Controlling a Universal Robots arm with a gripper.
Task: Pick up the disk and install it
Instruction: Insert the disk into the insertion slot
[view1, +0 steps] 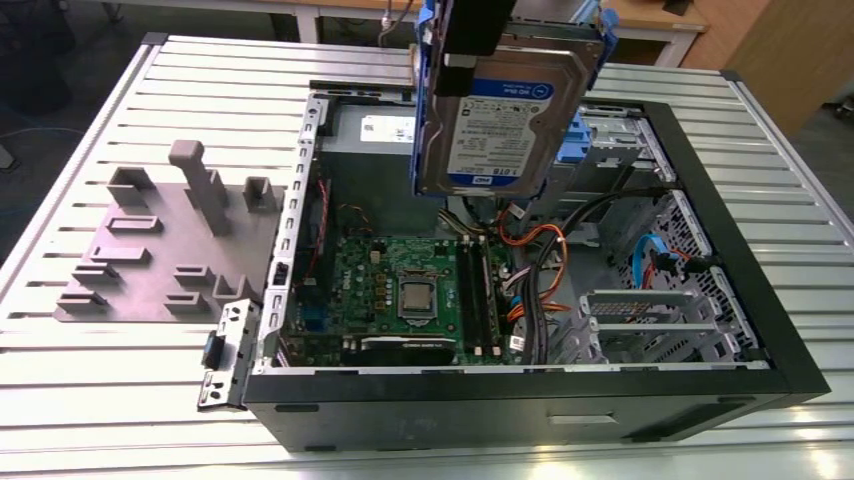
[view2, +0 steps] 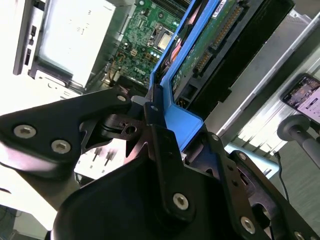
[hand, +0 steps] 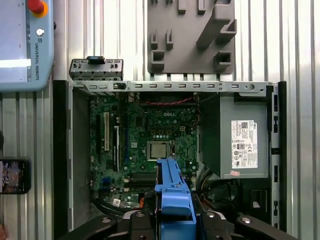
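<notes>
The disk (view1: 501, 115), a silver-grey drive with a blue-and-white label and a blue bracket (view1: 577, 135), hangs upright in the air above the open computer case (view1: 747, 330), over its rear half. My gripper (view1: 470, 45) is shut on the disk's upper edge. In the second wrist view the black fingers (view2: 156, 131) clamp the blue bracket (view2: 176, 107), and the disk's circuit-board side (view2: 210, 47) faces sideways. In the first wrist view the bracket (hand: 173, 192) sticks out from the gripper (hand: 172, 222) above the motherboard (hand: 145, 135).
Inside the case lie the grey power-supply box (hand: 242, 142), orange and black cables (view1: 541, 250) and a metal drive cage (view1: 654, 320). A grey fixture plate (view1: 154, 250) sits beside the case on the slatted table (view1: 80, 360). A teach pendant (hand: 22, 45) and a phone (hand: 14, 176) lie nearby.
</notes>
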